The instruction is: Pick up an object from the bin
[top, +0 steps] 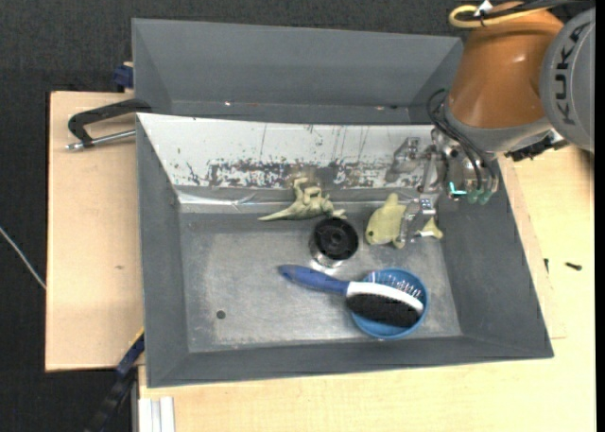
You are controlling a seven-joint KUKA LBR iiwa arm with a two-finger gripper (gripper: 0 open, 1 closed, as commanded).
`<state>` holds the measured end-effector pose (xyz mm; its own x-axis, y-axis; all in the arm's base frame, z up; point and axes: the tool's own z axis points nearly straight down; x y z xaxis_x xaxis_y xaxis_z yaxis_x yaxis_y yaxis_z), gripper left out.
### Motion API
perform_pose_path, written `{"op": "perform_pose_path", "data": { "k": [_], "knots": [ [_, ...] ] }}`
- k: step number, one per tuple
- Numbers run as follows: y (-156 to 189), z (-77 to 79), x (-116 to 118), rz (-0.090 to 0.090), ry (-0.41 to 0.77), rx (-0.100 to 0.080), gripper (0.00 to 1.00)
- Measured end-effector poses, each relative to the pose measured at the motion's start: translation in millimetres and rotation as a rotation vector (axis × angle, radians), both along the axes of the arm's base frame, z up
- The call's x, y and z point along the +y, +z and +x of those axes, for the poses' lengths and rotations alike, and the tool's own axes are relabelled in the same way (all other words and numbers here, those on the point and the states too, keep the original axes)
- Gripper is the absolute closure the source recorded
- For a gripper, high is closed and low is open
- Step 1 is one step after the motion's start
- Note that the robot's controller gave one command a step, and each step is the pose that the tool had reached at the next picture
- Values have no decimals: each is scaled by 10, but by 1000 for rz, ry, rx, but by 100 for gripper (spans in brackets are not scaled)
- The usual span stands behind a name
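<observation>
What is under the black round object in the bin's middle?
Only the grey floor shows around the black round object; the blue brush handle lies just in front. Whatever is directly beneath is covered.

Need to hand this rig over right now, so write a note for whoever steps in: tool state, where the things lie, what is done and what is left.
Tool: low at the back right of the bin, close beside a pale yellow toy figure. I cannot tell whether it is open or shut.
Other things: a second pale toy figure by the back wall, a black round piece mid-bin, and a blue brush in front.
Done: nothing lifted; everything lies in the bin.
Left: grasp one thing, probably the yellow figure nearest the tool, and lift it out.
</observation>
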<state>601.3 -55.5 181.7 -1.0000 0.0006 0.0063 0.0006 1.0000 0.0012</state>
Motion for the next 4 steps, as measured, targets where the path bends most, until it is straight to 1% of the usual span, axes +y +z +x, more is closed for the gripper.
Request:
{"op": "perform_pose_path", "data": {
  "k": [1,2,3,4],
  "knots": [
    [-1038,-261,-192,3,-381,-39,0],
    [-1048,-293,-201,-1,-380,-26,100],
    [-246,-256,-174,0,-385,-20,100],
    [641,-291,-118,0,-402,-21,100]
  ]
}}
